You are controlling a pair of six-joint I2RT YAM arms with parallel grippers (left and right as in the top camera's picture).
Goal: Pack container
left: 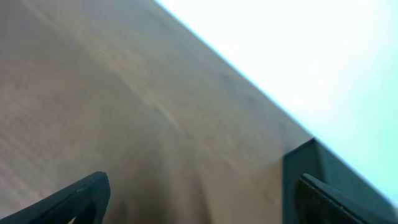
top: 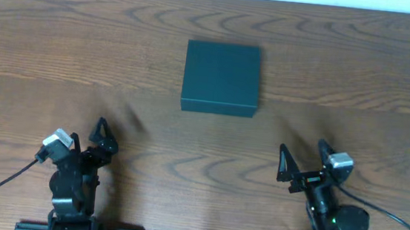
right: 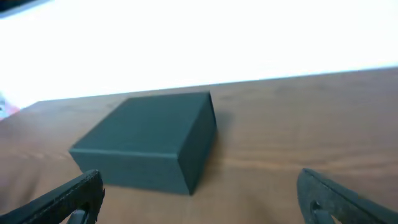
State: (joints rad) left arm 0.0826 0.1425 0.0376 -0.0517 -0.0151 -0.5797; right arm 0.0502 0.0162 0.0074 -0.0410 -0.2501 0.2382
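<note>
Since the overhead view shows the whole table [top: 48,42], the layout is plain there: the box [top: 221,78] sits flat and square at mid-table, lid down, well apart from both arms. The left gripper [top: 84,139] and right gripper [top: 303,155] wait near the front edge, each spread wide with nothing in it. Nothing to pack shows anywhere.

From the left wrist, the left gripper [left: 205,208] has its 2 fingers far apart at the bottom corners, holding nothing. Only a dark corner of the box [left: 295,162] shows at the right, and the picture is blurred.

From the right wrist, the right gripper [right: 199,202] is likewise wide and bare, and the box [right: 149,140] lies ahead and a little left, with its top and 2 walls in sight.

As matte cardboard, the box is probably light and stiff at its edges but easily dented on its broad faces, and it is unlikely to be slippery. Being light, it may slide when pushed. It looks too broad to pinch across, so the lid's free edge seems the better hold, with the other gripper steadying a wall. Which side is hinged cannot be told.
</note>
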